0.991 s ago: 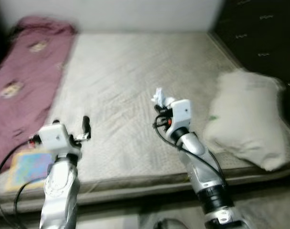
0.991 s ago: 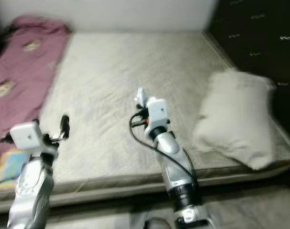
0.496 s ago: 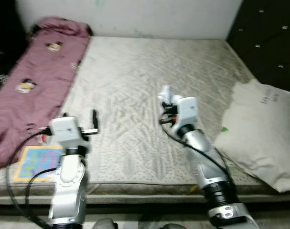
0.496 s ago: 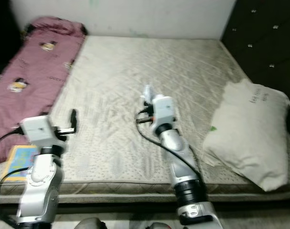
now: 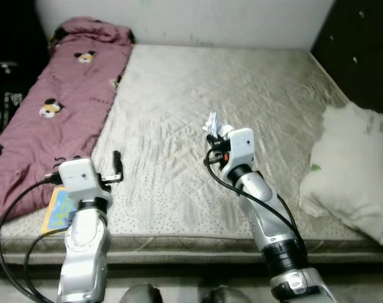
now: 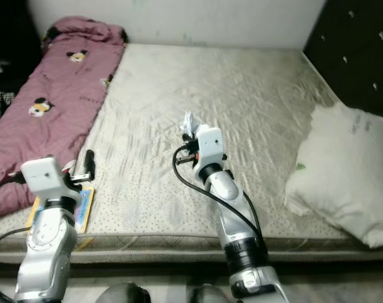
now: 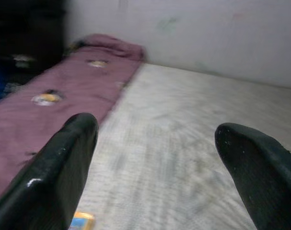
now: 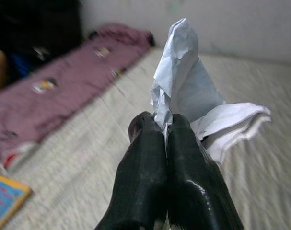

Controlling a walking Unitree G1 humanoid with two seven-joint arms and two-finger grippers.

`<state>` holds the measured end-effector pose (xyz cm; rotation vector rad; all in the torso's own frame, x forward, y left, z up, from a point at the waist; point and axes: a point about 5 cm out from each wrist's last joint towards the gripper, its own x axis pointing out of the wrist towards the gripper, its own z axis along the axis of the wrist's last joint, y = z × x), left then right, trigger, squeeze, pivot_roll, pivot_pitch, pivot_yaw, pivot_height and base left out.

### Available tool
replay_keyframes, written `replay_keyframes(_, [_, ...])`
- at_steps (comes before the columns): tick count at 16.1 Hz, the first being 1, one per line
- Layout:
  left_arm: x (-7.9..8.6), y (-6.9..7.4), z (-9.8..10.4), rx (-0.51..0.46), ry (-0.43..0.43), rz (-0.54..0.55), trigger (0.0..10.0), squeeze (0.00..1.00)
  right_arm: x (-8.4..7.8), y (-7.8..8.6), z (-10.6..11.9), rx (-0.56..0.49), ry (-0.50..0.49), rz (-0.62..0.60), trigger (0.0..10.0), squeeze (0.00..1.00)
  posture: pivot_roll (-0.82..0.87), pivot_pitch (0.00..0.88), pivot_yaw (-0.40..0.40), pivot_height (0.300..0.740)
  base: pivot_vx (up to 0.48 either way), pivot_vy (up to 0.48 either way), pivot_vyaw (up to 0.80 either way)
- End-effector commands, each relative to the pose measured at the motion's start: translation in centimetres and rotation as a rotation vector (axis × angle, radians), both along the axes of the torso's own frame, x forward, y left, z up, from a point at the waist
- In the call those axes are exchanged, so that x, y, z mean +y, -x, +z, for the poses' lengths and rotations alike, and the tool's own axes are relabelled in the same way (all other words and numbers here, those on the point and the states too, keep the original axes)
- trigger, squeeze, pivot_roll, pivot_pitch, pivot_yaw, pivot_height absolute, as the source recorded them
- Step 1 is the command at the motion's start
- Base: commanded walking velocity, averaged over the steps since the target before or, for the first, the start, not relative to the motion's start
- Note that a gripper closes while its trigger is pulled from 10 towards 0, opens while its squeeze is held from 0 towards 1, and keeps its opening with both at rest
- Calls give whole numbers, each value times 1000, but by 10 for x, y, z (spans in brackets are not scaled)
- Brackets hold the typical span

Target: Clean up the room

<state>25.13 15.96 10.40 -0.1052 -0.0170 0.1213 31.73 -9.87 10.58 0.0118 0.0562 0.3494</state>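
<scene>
My right gripper [image 8: 165, 128] is shut on a crumpled white paper [image 8: 188, 91], held above the middle of the grey mattress [image 5: 254, 88]. In the left eye view the same paper [image 5: 211, 122] sticks up from the right gripper [image 5: 214, 131]. My left gripper [image 7: 159, 158] is open with nothing between its fingers, raised over the mattress's front left part [image 5: 117, 165]. A colourful book [image 5: 57, 208] lies at the front left edge of the bed, partly hidden behind my left arm.
A maroon blanket [image 5: 58, 107] with cartoon prints runs along the left side of the bed. A white pillow [image 5: 355, 170] lies at the right edge. A dark padded headboard [image 5: 361, 50] stands at the right. Dark clutter [image 5: 8, 82] sits at far left.
The camera has swung left and the picture has sharpened, so the pillow sits further right. Both arms keep their pose, and the right gripper still holds the paper.
</scene>
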Motion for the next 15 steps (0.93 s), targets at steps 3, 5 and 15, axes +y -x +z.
replay_keyframes(3, [3, 1, 1, 0, -12, 1, 10000, 0, 6, -1, 3, -13, -12, 11, 10000, 0, -18, 25, -21, 740, 0, 480, 0])
replay_keyframes(5, [4, 0, 2, -1, -10, 5, 10000, 0, 8, -2, 5, -22, -19, 16, 10000, 0, -19, 24, -19, 740, 0, 480, 0])
replay_keyframes(15, [4, -3, 5, -11, 0, 14, 10000, 0, 12, -5, 6, -41, 20, 44, 10000, 0, -30, 38, -32, 740, 0, 480, 0])
